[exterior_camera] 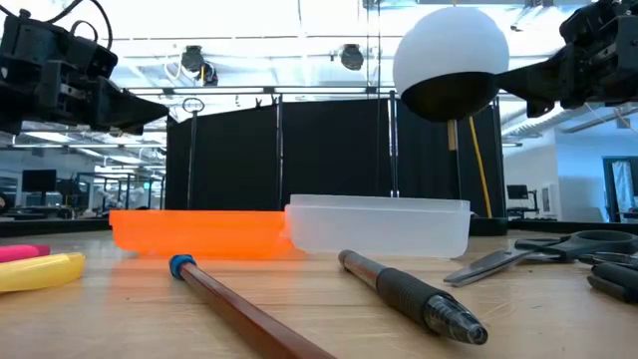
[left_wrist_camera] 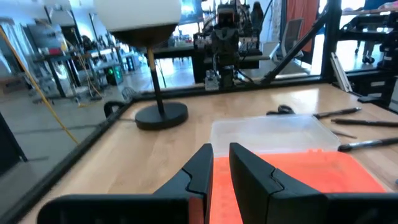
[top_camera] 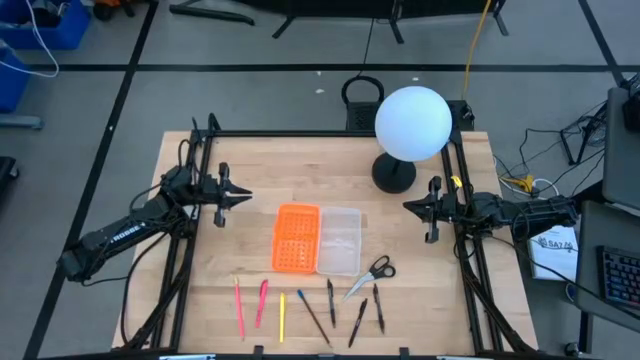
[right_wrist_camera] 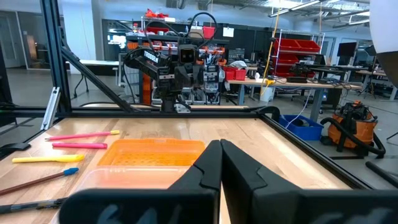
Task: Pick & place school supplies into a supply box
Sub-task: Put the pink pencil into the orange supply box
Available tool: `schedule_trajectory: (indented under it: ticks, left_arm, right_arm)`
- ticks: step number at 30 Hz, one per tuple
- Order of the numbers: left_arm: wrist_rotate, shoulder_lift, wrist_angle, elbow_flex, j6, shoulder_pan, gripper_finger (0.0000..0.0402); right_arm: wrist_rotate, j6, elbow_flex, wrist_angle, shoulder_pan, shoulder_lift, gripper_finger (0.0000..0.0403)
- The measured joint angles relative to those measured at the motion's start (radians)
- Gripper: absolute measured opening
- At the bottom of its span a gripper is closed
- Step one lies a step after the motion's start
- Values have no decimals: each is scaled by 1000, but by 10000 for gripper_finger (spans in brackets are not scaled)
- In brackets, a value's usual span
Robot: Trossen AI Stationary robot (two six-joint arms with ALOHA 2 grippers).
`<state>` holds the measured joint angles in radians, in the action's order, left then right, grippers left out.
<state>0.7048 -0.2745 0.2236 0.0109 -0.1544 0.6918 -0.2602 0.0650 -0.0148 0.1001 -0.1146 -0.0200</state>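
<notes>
The supply box lies open at mid-table, its clear tray (top_camera: 340, 240) joined to the orange perforated lid (top_camera: 296, 238) on its left. The tray (exterior_camera: 379, 227) rests flat on its base. Along the near edge lie two pink pens (top_camera: 239, 305), a yellow one (top_camera: 282, 315), a brown pencil (top_camera: 312, 315) and several dark pens (top_camera: 357, 320). The scissors (top_camera: 372, 273) lie flat beside the tray's near right corner. My left gripper (top_camera: 245, 196) hovers left of the lid, shut bar a thin slit (left_wrist_camera: 221, 160). My right gripper (top_camera: 408, 205) hovers right of the tray, shut (right_wrist_camera: 220, 155).
A lamp with a white globe (top_camera: 412, 122) and a black base (top_camera: 393, 175) stands on the far right part of the table, close to my right gripper. Black frame rails (top_camera: 200, 250) run along both table sides. Bare wood lies between the box and the far edge.
</notes>
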Motion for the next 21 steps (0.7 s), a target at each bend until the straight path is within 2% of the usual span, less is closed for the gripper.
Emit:
schedule_trajectory:
  ticks: [6,12,17,21]
  left_arm:
    - [1,0,17,0,194,0,63]
    - [0,0,16,0,301,0,63]
    - [-50,0,69,0,481,0,63]
    - [-49,0,17,36,577,-28,62]
  right_arm:
    - [0,0,0,0,0,0,0]
    - [0,1,0,0,0,0,0]
    - [0,2,0,1,0,0,0]
    - [0,1,0,-7,0,-1,0]
